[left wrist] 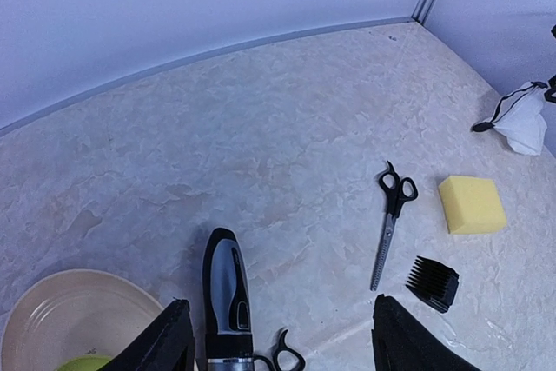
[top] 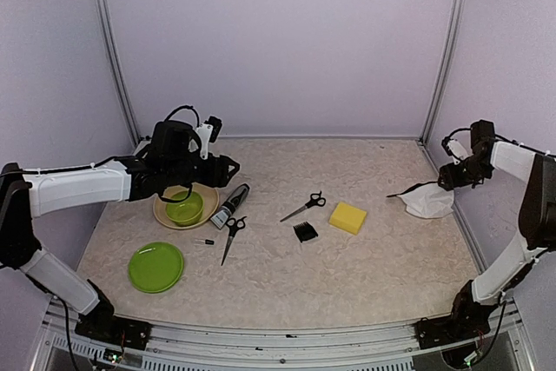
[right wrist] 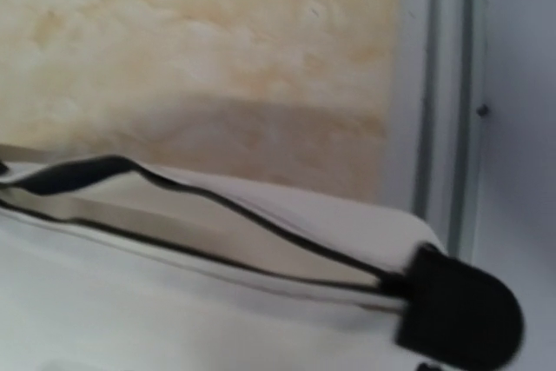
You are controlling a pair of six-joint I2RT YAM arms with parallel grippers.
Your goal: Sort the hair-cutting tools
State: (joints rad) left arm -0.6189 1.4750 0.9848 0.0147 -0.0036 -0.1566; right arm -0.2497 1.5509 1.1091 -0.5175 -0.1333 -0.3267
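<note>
Clipper [left wrist: 226, 297] looks like your pick: it lies flat on the table just off the beige plate [top: 165, 208] at that plate's three o'clock, its body running from one o'clock down to seven in the top view. Your left gripper [left wrist: 278, 327] hovers above it, fingers spread wide with nothing between them. Square the jaws across the narrow width and come down at mid-body, not on the silver end. One pair of scissors [top: 232, 236] has its handle rings just beside that end, so a low grip would likely snag them. The other scissors [top: 304, 207], the comb guard [top: 305, 231] and the pin [top: 205, 241] lie apart and unhandled. Your right gripper [top: 453, 175] sits at the white pouch [top: 428, 202] at the table's three o'clock edge. Whether it has clamped the pouch, you cannot tell: its wrist view shows only fabric and zip.
</note>
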